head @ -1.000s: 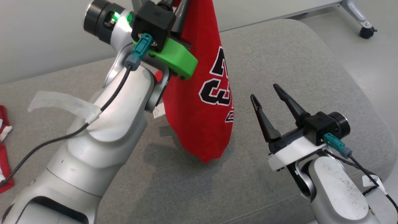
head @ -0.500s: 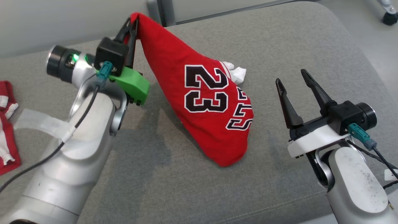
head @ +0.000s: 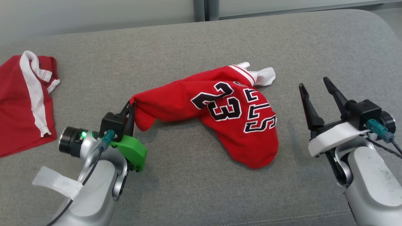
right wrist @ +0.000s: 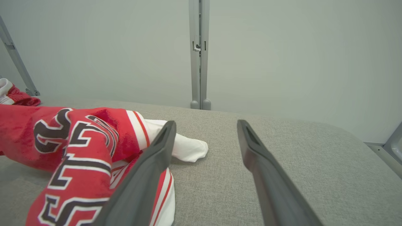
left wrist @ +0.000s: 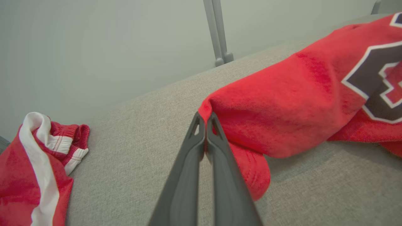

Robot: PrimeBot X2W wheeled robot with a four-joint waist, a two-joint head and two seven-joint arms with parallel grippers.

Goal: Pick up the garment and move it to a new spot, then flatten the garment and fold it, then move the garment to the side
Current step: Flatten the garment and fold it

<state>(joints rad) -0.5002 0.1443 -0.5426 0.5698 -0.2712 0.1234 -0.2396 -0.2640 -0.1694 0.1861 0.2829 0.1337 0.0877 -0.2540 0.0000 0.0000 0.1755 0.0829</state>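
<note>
The garment (head: 220, 113) is a red jersey with a black and white "23", lying crumpled across the middle of the grey cushion (head: 188, 194). My left gripper (head: 132, 105) is shut on the garment's left end, which is lifted slightly off the cushion. In the left wrist view the two fingertips (left wrist: 205, 121) pinch a red fold of the garment (left wrist: 282, 106). My right gripper (head: 314, 83) stands open to the right of the garment, apart from it and holding nothing. In the right wrist view the garment (right wrist: 78, 147) lies left of the open gripper (right wrist: 205, 125).
A second red garment with white stripes (head: 25, 97) lies at the cushion's left edge, also seen in the left wrist view (left wrist: 34, 175). A pale wall with a grey vertical post (right wrist: 198, 53) stands behind the cushion.
My left gripper has come down and toward me, laying the hanging garment onto the cushion. The head camera has shifted, and the second red garment shows more fully. The right gripper stays open.
</note>
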